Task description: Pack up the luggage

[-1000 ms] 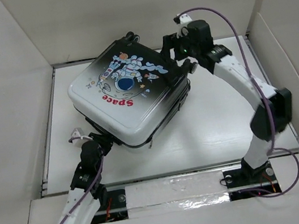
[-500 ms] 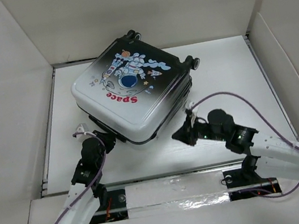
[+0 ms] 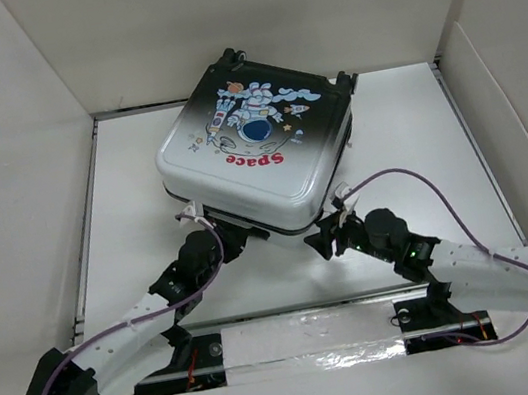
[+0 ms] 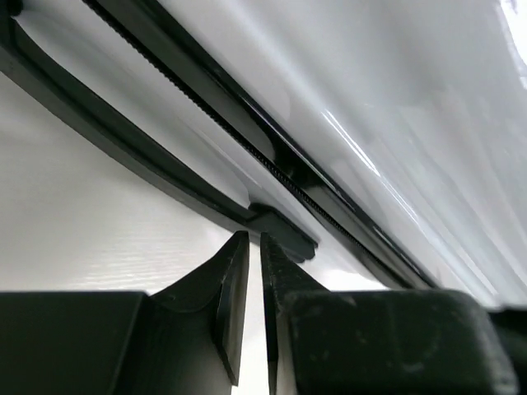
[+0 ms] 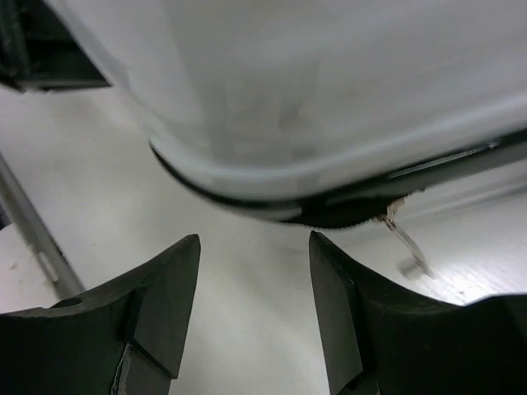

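Note:
The luggage [image 3: 256, 148] lies closed on the white table, astronaut and red "Space" print up, wheels at the far side. My left gripper [image 3: 233, 238] sits at its near left edge; in the left wrist view its jaws [image 4: 254, 247] are shut with only a thin slit, empty, just below the black zipper seam [image 4: 280, 177]. My right gripper [image 3: 324, 238] is at the near right corner of the case; in the right wrist view it is open [image 5: 254, 271] and empty, under the rounded white corner [image 5: 272, 123]. A small zipper pull [image 5: 409, 247] hangs to the right.
White walls [image 3: 6, 170] box in the table on the left, back and right. The taped near ledge [image 3: 308, 337] runs between the arm bases. A purple cable [image 3: 446, 192] loops over the right arm.
The luggage has shifted right and away, turning a little. The right arm swung from the far side down to the near right corner. The left gripper followed the case's near edge rightward.

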Controlling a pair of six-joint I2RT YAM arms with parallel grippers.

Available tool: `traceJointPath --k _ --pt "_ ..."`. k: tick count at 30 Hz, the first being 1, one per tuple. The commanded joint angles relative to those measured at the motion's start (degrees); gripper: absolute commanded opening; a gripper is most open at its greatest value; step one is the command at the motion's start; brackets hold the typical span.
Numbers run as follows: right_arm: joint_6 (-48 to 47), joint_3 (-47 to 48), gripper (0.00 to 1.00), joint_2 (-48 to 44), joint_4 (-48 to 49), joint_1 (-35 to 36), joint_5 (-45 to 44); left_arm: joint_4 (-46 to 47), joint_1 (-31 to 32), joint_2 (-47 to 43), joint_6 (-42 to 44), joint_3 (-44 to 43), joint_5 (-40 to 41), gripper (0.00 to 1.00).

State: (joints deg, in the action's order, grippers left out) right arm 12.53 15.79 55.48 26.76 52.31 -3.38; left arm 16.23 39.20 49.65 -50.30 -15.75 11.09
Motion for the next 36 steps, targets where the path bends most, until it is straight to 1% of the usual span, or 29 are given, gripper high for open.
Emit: traceJointPath --k 1,4,6,8,9,11,12,14,15,16,18,19,20,25,28,32,36 --pt "-2.95 -0.23 0.62 0.85 9.79 -2.82 -2.34 2.59 1.76 -2.09 -2.43 -1.66 3.05 0.09" --pt "-2.52 -1.02 0.62 0.16 7.53 -5.11 -2.77 -1.71 1.76 -4.91 -2.08 -1.83 4.02 0.09" --pt "-1.47 -3.56 0.61 -3.26 7.43 -6.16 -3.13 -4.52 1.76 -6.22 -2.17 -1.74 4.64 0.09" --pt "-0.58 -5.85 0.58 -6.69 7.95 -8.54 -1.47 -4.98 1.76 -7.11 -2.17 -0.70 4.90 0.10" --pt "-0.15 -7.51 0.57 -10.27 7.52 -9.42 -0.50 -5.33 1.23 -7.72 -2.17 -0.43 4.64 0.10" --pt "0.91 -8.49 0.51 -13.81 4.80 -12.14 0.47 -5.94 0.62 -7.90 -1.90 -0.25 4.03 0.10" --pt "0.83 -9.28 0.51 -15.22 4.44 -13.19 2.74 -6.47 0.61 -7.99 -1.47 -0.25 3.59 0.10" --pt "0.21 -9.55 0.54 -16.81 4.79 -16.09 6.17 -6.65 0.61 -8.07 -0.85 -0.25 3.15 0.15" --pt "-0.23 -9.12 0.54 -16.55 4.70 -16.80 9.06 -7.00 0.61 -7.81 -0.33 -0.16 2.80 0.18" --pt "-1.62 -7.98 0.55 -14.90 4.61 -17.42 10.48 -7.17 0.61 -7.73 -0.15 -0.16 2.62 0.24" --pt "-3.04 -6.22 0.56 -12.87 3.83 -18.13 14.43 -7.61 0.61 -7.02 0.12 -0.16 1.83 0.31" --pt "-4.26 -4.91 0.56 -11.90 3.65 -18.65 15.41 -7.53 0.00 -6.76 0.81 -0.16 1.31 0.37" --pt "-4.80 -4.46 0.56 -9.98 4.60 -18.65 17.33 -7.61 -0.61 -5.97 1.00 -0.33 0.52 0.38" --pt "-6.29 -2.09 0.57 -3.46 6.11 -20.06 22.36 -5.51 -1.41 -4.47 1.61 -0.07 -1.07 0.40" --pt "-6.47 -1.55 0.57 -0.03 9.26 -20.58 23.06 -3.66 -1.41 -3.07 1.88 -0.25 -1.86 0.39" --pt "-6.82 -0.85 0.56 3.83 12.61 -21.20 21.92 -1.99 -1.41 -0.87 2.23 -0.69 -3.44 0.38" --pt "-7.17 0.20 0.53 7.44 16.03 -21.73 23.06 -0.94 -1.41 -0.25 2.58 -0.78 -4.59 0.36"
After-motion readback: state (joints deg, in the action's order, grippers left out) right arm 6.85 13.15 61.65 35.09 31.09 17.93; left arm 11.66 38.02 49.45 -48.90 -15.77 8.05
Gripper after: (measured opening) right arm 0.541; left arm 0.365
